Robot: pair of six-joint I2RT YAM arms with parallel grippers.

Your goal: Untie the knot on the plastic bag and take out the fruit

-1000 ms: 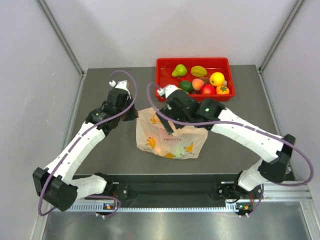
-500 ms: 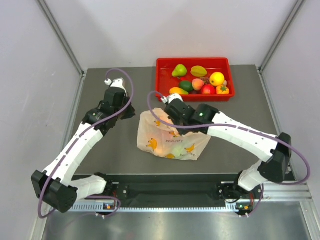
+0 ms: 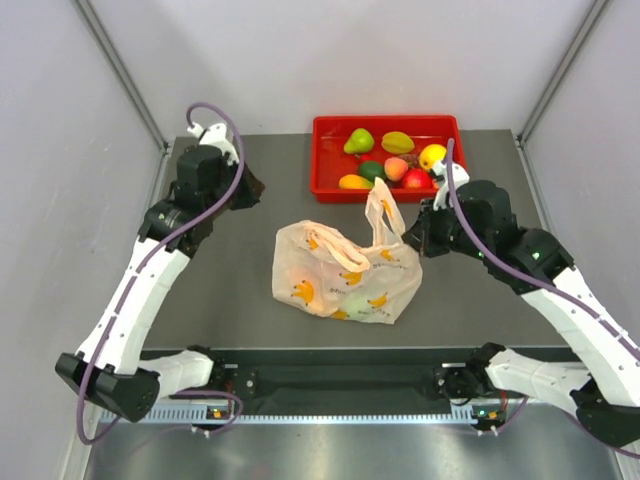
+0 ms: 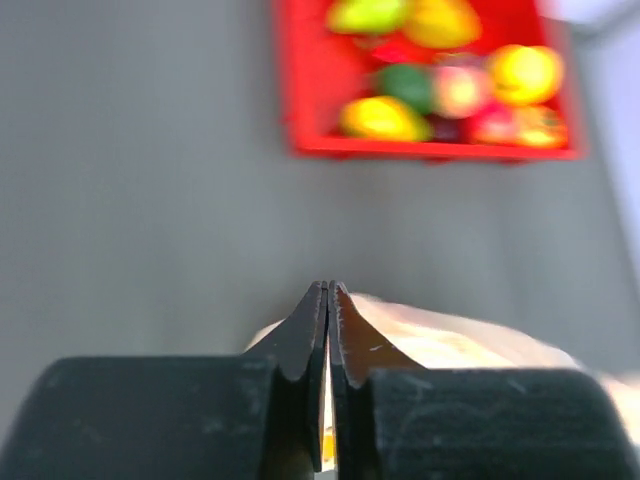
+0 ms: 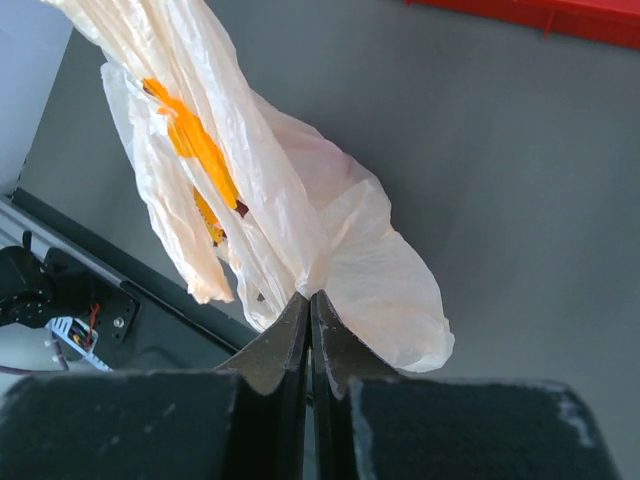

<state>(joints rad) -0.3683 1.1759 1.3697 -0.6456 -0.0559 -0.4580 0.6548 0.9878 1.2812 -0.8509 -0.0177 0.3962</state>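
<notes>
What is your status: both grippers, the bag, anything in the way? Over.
Left gripper shut, empty, off the plastic bag. Right gripper shut on its handle, handle raised. Red tray behind, apart; nothing blocking.

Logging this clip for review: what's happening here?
The right hand is shut on a bunched fold of the plastic bag, which lies on the table with a handle loop standing up. The left hand is shut on nothing, off to the far left. A red tray behind holds fruit.
</notes>
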